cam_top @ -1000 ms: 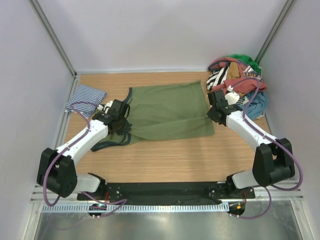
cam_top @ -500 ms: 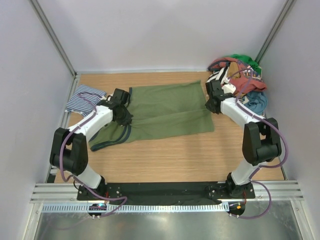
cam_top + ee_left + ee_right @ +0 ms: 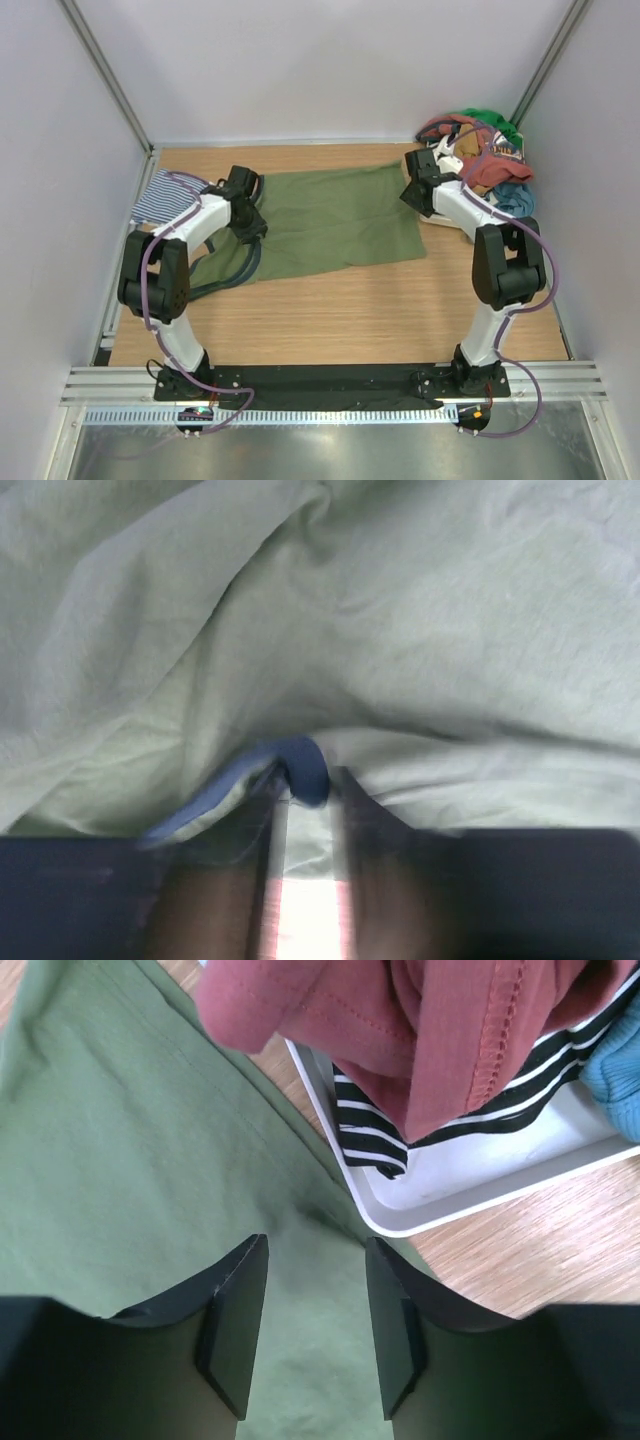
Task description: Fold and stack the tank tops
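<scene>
A wooden tabletop (image 3: pixel 340 310) carries an olive green tank top (image 3: pixel 330 215), spread flat across the far middle with its navy trim (image 3: pixel 300 765) rumpled at the left end. At the far-right corner a pile of mixed clothes (image 3: pixel 480 160) fills a white tray (image 3: pixel 480 1175), just beside the olive top's right edge. The navy-and-white striped tank top (image 3: pixel 160 195) lies in a small bundle at the left edge, near the far-left corner. The left gripper (image 3: pixel 248 222) is opening at the olive top's trim. The right gripper (image 3: pixel 413 192) hangs over the middle of that top's right edge, fingers apart.
</scene>
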### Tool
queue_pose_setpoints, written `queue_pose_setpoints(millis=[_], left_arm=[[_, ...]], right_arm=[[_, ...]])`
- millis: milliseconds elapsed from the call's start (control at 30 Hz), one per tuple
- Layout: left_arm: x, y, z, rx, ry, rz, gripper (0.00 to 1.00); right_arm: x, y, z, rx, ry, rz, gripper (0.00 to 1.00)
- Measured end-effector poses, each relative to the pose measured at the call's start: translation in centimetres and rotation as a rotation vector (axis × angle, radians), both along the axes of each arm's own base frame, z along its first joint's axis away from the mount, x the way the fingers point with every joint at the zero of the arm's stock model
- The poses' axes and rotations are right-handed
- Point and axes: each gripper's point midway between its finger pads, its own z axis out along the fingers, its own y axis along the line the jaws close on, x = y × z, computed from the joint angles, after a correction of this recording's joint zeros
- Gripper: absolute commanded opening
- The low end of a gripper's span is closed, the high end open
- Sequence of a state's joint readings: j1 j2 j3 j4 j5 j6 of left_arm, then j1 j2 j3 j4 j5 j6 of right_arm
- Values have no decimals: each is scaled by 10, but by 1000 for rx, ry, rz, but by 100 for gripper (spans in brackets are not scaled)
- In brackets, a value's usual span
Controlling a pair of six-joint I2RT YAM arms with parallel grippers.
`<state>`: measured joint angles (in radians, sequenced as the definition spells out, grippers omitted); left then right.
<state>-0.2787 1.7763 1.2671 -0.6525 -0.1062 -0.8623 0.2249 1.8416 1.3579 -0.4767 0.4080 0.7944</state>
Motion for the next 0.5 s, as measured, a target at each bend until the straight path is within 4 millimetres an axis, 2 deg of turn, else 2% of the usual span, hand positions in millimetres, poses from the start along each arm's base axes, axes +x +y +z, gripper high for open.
queue_pose_setpoints(millis=[33,67,100,167,200,367,433,500], left_arm=[[1,0,0,4,1,-12,49],[1,0,2,8,0,-22,67],[0,1,4,14,-4,-34,70],[-2,3,11,21,-14,-35,72],[-3,5,17,23,-25,-40,73],[-16,8,61,4,-133,-71,75],[-28,8,76,-18,-175,-88,75],[-45,5,83,-37,-201,-115,76]], right_arm=[[0,0,1,-3,-2,6,53],[0,0,3,-4,-7,10,61],[-1,0,5,-2,-14,13,63],[-9,-1,8,-4,-25,29,64],[-19,-3,10,-3,-26,36,63],[-67,-6,25,28,-67,81,62],[-85,-7,22,46,-78,97,61],[-101,-6,12,63,-65,115,60]])
